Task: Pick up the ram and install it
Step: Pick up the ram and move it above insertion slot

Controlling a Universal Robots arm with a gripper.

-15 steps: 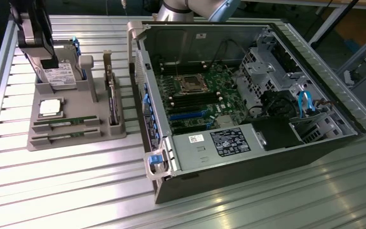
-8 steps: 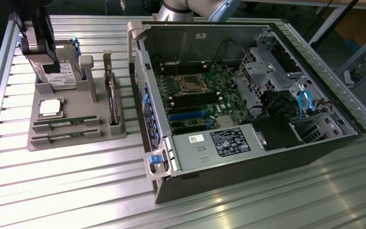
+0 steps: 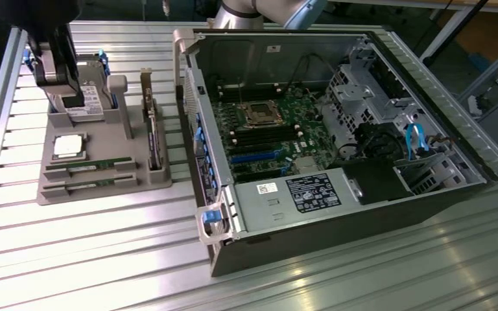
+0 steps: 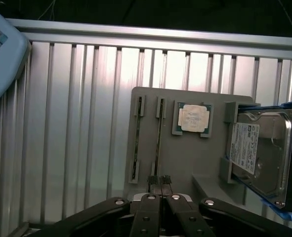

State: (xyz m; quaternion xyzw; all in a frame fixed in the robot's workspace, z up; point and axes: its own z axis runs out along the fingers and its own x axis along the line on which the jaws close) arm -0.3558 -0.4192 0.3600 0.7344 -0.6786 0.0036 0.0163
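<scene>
Two green ram sticks (image 3: pixel 89 167) (image 3: pixel 87 185) lie in slots at the near end of a grey holder tray (image 3: pixel 145 178) on the exterior view's left. In the wrist view they appear edge-on as thin strips (image 4: pixel 138 133) (image 4: pixel 159 138). My gripper (image 3: pixel 59 78) hangs above the ram side of the tray. Its fingertips (image 4: pixel 158 181) are pressed together with nothing between them, well above the tray, lined up near one end of the second ram strip.
The tray also holds a silver processor chip (image 3: pixel 69 146) (image 4: pixel 192 118), a hard drive with blue rails (image 3: pixel 93 84) (image 4: pixel 264 148) and a dark expansion card (image 3: pixel 154 136). The open computer case (image 3: pixel 336 129) lies on the exterior view's right, its motherboard (image 3: pixel 262 129) exposed.
</scene>
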